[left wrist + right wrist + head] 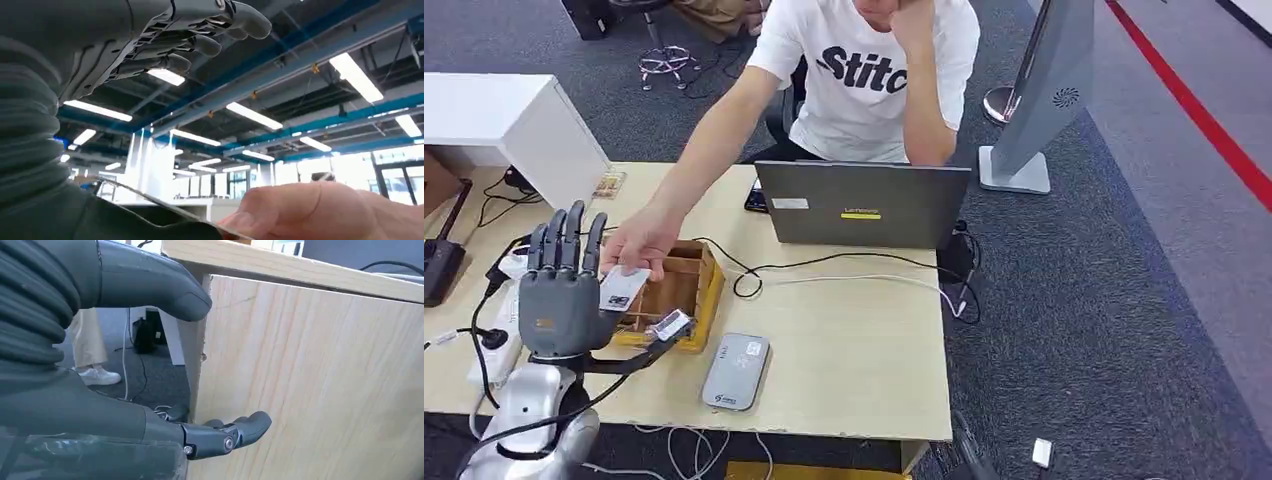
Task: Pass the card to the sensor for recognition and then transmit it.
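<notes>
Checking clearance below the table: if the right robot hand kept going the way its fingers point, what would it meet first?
Probably the wooden panel: the right robot hand has fingertips at or nearly on it; contact is unclear.

A light wooden table (854,350) stands on grey carpet (1104,330). Directly on it lie an open grey laptop (864,205) at the far edge, a dark phone (755,199) just beside the laptop's corner, and a wooden box (692,290) toward the near left. A grey flat sensor (736,371) rests just beside the box, near the front edge. Black and white cables (844,270) run across the top between box and laptop. A small packet (609,184) sits at the far left corner.
</notes>
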